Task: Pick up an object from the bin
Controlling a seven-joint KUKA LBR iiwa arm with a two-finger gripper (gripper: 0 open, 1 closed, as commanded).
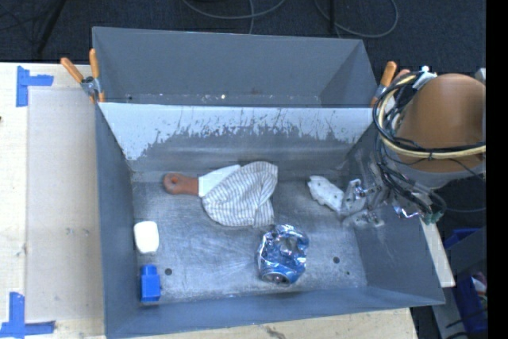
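Camera view: hand (pixel 361 204) low at 3 o'clock side of grey metal bin (pixel 238 83); open or closed, cannot tell. Just at its 9 o'clock: small white crumpled lump (pixel 323 189), contact unclear. Mid-floor: striped grey-white cloth (pixel 238 193); at cloth's 5 o'clock, crushed blue-silver can (pixel 282 254).

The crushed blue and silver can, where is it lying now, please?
The crushed blue and silver can lies low in the camera view, right of centre, just below the striped white cloth and lower left of the gripper.
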